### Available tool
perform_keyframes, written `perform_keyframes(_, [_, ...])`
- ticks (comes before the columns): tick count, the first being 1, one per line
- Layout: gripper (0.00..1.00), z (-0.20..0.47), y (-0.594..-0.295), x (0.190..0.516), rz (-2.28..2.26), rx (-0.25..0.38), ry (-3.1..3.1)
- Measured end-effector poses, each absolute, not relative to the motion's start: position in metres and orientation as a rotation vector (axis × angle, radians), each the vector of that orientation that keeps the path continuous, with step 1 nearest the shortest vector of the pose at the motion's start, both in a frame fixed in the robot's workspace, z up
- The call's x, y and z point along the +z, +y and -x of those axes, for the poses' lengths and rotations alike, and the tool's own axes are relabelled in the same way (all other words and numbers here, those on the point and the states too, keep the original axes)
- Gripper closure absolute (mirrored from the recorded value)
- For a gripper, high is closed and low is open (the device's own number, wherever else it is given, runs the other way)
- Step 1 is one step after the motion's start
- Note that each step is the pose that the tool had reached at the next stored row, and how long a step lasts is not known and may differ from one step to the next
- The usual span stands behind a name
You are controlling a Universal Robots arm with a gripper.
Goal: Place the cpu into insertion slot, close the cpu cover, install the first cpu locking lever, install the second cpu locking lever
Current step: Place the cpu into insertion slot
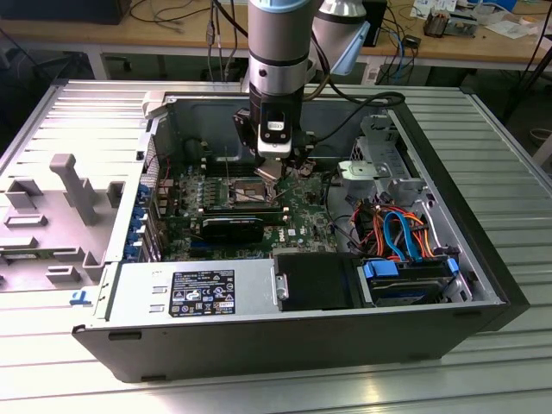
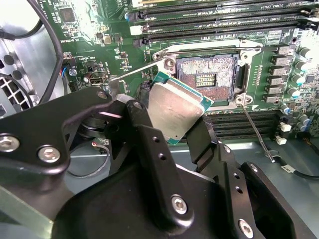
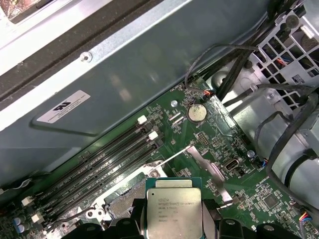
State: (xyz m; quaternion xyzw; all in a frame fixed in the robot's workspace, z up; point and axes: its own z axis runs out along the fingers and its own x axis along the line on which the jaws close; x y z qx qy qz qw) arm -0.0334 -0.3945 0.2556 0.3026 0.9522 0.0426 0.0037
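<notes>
Second wrist view: the cpu [image 2: 177, 109] was seen pinched by its edges in the gripper [image 2: 169, 119], tilted, above and just beside the open insertion slot [image 2: 209, 77]. If it were set down tilted or misaligned, socket pins could probably be bent.

The arm [image 1: 278, 43] is a silver-grey cylinder with a pale blue ring at its upper edge and a dark band lower down. Just beside it, toward the exterior view's right, a pale blue cap [image 1: 352, 43] covers a rounded joint. The gripper [image 1: 274, 171] has a boxy black body with a small white patch. In the second wrist view its fingers [image 2: 152, 149] are matte black bars dotted with small holes, joined to black linkage plates by silver screws [image 2: 180, 204].
</notes>
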Motion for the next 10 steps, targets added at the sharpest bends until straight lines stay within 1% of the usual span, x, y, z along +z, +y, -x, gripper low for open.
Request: perform_keyframes(10, [0.46,0.0334,-0.3945,0.2554,-0.961,0.133,2.980])
